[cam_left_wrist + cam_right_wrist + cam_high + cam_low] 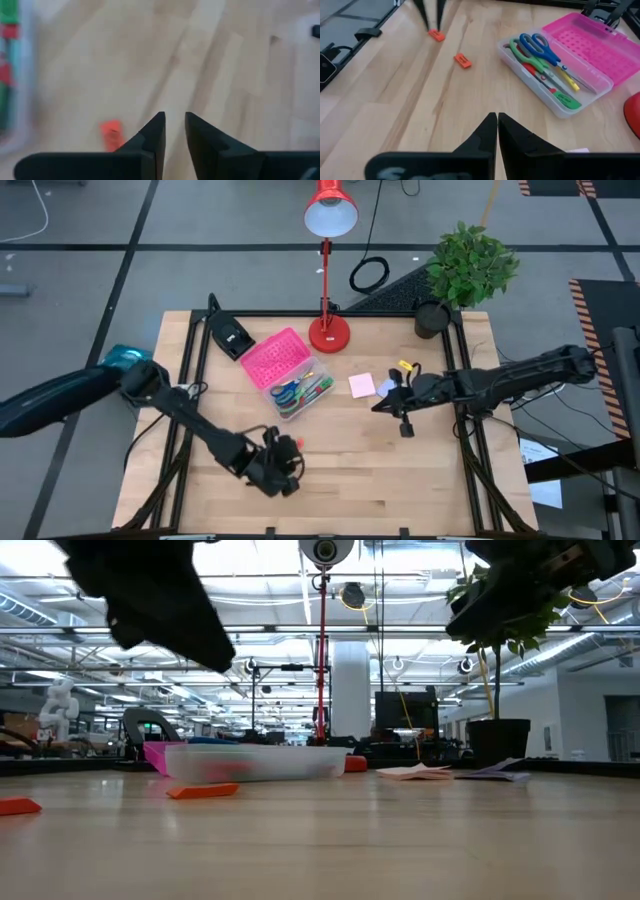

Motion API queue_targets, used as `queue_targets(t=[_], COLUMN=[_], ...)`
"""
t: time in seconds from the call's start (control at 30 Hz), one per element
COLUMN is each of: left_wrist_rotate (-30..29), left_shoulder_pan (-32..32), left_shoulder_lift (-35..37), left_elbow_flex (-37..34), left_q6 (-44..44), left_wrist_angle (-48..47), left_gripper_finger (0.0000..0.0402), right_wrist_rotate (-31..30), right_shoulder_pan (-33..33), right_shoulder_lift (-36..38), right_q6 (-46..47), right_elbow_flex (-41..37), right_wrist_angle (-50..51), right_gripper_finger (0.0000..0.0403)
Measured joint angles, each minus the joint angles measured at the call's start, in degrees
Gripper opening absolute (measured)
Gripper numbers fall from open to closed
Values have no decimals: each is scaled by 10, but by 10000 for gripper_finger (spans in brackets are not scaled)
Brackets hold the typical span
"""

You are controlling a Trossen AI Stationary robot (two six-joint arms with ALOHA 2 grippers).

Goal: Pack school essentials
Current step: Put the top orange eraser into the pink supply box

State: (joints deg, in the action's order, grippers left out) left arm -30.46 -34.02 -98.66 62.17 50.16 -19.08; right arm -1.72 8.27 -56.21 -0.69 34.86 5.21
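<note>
Presently, at the table's left front, the left gripper (pixel 283 470) hangs above the wood with its jaws a narrow gap apart, holding nothing; its fingers (pixel 152 137) point down at the bare table (pixel 400 480). A small orange-red eraser (pixel 436 35), flat and rectangular, lies on the wood just beside that gripper. A second eraser (pixel 462 61) of the same colour and shape lies near it, toward the box. Next along, the clear plastic box (pixel 295 385) sits open at mid-table, its pink lid (pixel 272 358) folded back flat. Inside lie blue-handled scissors (pixel 537 45), green-handled scissors (pixel 532 62), and a few thin pens, one with a green end (pixel 568 101). A red desk lamp (pixel 329 332) stands behind the box. Right of it, a pink sticky-note pad (pixel 362 385) and a pale blue one (pixel 385 387) lie flat, touching. The right gripper (pixel 385 405) hovers just beside the pads, jaws nearly together, empty.
</note>
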Motion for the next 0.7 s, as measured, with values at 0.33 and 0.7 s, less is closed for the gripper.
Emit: queue_targets(t=[0.33,0.7], left_wrist_rotate=[-24,-52], left_shoulder_pan=[-20,-10], left_shoulder_lift=[-76,-109], left_elbow_flex=[0,0], left_q6=[91,129], left_wrist_angle=[-36,-79], left_gripper_finger=[226,251], right_wrist_rotate=[0,0], right_shoulder_pan=[0,0], right_shoulder_lift=[13,13], right_q6=[-14,-19], right_elbow_flex=[-12,-12], right_wrist_angle=[1,4], right_gripper_finger=[8,8])
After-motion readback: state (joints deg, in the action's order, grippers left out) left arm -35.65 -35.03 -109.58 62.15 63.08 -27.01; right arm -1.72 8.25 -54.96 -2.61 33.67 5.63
